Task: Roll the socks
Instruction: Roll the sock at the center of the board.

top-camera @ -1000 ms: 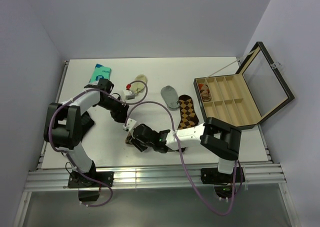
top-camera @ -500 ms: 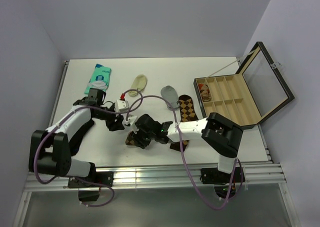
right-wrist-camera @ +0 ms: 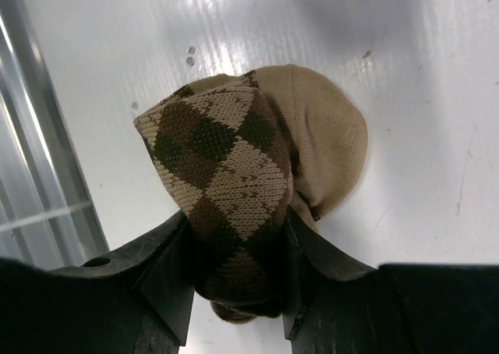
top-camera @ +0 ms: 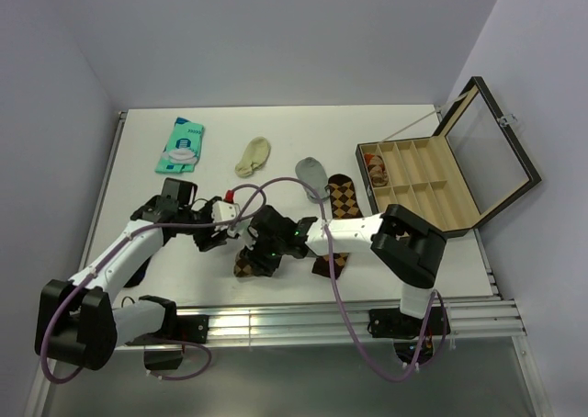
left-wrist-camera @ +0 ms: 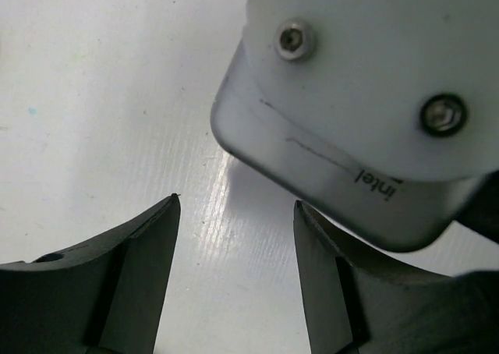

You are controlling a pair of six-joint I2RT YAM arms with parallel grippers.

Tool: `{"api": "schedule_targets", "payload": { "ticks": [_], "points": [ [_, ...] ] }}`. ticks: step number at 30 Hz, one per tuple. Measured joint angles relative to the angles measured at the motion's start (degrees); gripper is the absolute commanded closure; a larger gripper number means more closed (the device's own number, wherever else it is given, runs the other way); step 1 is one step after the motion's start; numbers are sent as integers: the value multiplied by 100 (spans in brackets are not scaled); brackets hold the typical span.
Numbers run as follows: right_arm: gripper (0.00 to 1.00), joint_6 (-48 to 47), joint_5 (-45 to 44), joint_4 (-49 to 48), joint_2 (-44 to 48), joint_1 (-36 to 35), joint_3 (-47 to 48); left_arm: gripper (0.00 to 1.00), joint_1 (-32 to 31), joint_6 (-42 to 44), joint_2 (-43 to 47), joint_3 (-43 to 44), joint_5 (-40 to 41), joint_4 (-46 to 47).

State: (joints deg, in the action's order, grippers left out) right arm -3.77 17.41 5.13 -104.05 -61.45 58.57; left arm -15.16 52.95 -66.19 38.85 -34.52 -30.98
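Observation:
One argyle sock (right-wrist-camera: 226, 159), dark brown with tan diamonds and a tan toe, is bunched into a bundle on the white table. My right gripper (right-wrist-camera: 235, 217) is shut on it, jaws pressed on both sides. In the top view this bundle (top-camera: 243, 266) lies at the front centre under the right gripper (top-camera: 255, 255). The second argyle sock (top-camera: 342, 206) lies flat to its right. My left gripper (left-wrist-camera: 235, 202) is open and empty over bare table, just left of the right arm's wrist camera (left-wrist-camera: 366, 97). In the top view the left gripper (top-camera: 209, 238) sits close beside the right gripper.
A grey ankle sock (top-camera: 312, 174) and a cream ankle sock (top-camera: 253, 155) lie behind. A teal packet (top-camera: 180, 146) is at the back left. An open compartment box (top-camera: 427, 183) stands at the right, a rolled item (top-camera: 375, 167) in one compartment. Purple cables loop over the middle.
My left arm has turned at the wrist, its gripper staying next to the right gripper. The right gripper has barely moved with the sock bundle.

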Motion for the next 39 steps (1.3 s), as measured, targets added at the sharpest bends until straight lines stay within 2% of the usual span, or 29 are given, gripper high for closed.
{"api": "schedule_targets", "payload": {
  "ticks": [3, 11, 24, 33, 37, 39],
  "points": [
    [78, -103, 177, 66, 0, 55, 4, 29, -59, -59, -17, 20, 46, -22],
    [79, 61, 365, 72, -15, 142, 28, 28, -66, -402, -92, 92, -24, -227],
    [80, 619, 387, -197, -175, 140, 116, 28, 785, -420, -87, 476, -1174, -634],
    [80, 1158, 496, -258, -225, 260, 118, 25, 1749, 470, -356, 1040, -2208, -1294],
    [80, 1228, 549, -205, -306, 293, 221, 23, 1705, 837, -149, 929, -2205, -1453],
    [80, 1274, 634, -131, -400, 334, 345, 23, 1467, 981, 122, 756, -2068, -1453]
  ]
}}
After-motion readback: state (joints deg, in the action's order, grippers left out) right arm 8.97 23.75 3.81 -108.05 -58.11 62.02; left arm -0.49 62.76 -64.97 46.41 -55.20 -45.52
